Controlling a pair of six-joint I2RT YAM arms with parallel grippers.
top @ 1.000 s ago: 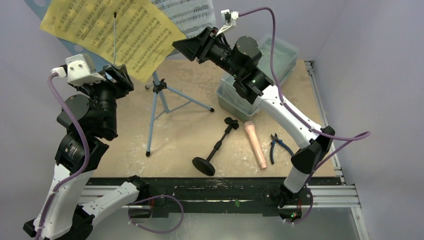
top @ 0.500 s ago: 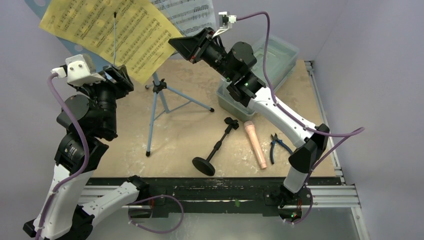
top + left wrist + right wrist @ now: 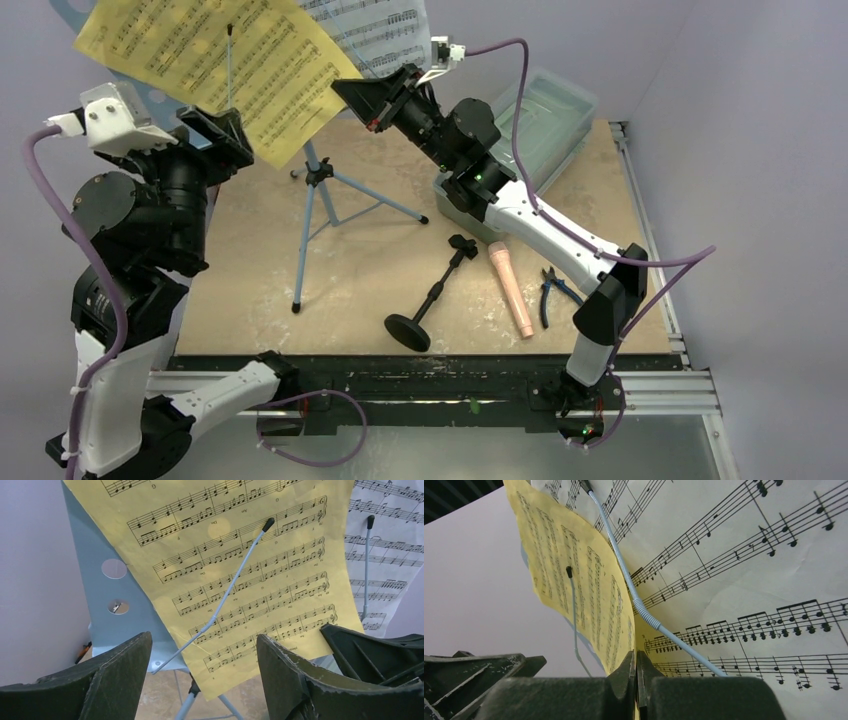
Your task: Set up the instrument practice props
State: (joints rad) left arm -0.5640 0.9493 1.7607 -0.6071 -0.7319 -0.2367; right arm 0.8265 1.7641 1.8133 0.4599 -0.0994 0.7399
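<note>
Tan tabletop (image 3: 250, 270) — music sheets (image 3: 280, 590) printed with staves, lettering unreadable; left pincer (image 3: 202, 640) agape, empty; right pincer (image 3: 636, 656) pinches sheets.

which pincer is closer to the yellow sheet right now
Right. The right pincer is shut on the lower edge of the yellow sheet; the left pincer is open, facing its lower part, apparently not touching.

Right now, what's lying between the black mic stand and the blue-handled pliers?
The peach-pink toy microphone lies flat between the mic stand and the pliers, touching neither; the top view shows it.
</note>
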